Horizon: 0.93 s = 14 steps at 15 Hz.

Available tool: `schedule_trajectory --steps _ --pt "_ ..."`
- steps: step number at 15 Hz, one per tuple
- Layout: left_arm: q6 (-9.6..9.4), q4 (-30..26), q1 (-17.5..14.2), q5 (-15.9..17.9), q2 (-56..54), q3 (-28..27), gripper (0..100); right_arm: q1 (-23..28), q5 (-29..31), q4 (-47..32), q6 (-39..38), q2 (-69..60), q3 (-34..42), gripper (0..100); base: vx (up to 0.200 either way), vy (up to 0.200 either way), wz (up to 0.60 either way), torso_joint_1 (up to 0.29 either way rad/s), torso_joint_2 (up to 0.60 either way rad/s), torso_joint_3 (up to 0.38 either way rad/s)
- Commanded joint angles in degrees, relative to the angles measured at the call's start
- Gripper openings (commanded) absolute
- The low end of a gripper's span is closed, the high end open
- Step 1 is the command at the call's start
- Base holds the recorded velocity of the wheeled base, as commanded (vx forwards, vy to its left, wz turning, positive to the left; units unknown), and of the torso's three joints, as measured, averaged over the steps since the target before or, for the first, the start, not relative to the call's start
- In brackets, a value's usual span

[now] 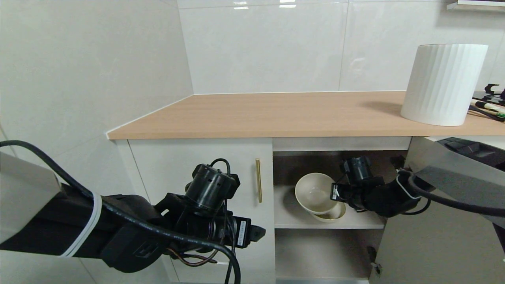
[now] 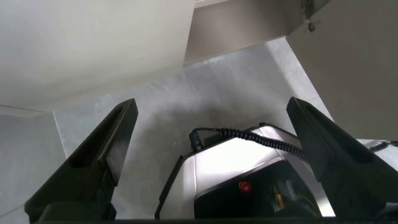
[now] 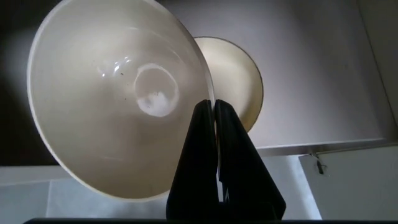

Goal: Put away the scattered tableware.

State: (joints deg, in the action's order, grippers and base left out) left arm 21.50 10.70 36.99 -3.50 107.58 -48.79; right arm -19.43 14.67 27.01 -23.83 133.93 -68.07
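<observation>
My right gripper (image 1: 337, 194) is shut on the rim of a cream bowl (image 1: 313, 193), holding it tilted inside the open cabinet, just above the middle shelf (image 1: 292, 219). Up close, the bowl (image 3: 118, 99) fills the right wrist view, its rim pinched between the black fingers (image 3: 202, 143). A second cream dish (image 1: 332, 214) lies on the shelf under and behind the held bowl; it is the same dish (image 3: 239, 81) that shows past the rim. My left gripper (image 2: 214, 149) hangs open with nothing in it, low in front of the closed left cabinet door (image 1: 197, 161).
A wooden countertop (image 1: 276, 112) runs above the cabinet, with a tall white ribbed container (image 1: 444, 83) at its right and some utensils (image 1: 487, 108) beyond. The open cabinet door (image 1: 426, 236) stands at the right. A brass handle (image 1: 258, 179) marks the closed left door.
</observation>
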Motion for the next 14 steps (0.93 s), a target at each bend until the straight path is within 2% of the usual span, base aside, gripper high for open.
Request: schedule_trajectory --steps 1,14 --pt "-0.06 0.0 0.0 0.0 0.0 0.0 100 0.8 0.1 0.0 0.2 1.2 -0.6 0 0.000 0.000 0.00 0.000 0.00 0.000" --pt "0.03 0.1 0.0 -0.5 0.0 0.0 100 3.3 0.1 -0.4 0.7 4.4 -3.0 0 0.000 0.000 0.00 0.000 0.00 0.000"
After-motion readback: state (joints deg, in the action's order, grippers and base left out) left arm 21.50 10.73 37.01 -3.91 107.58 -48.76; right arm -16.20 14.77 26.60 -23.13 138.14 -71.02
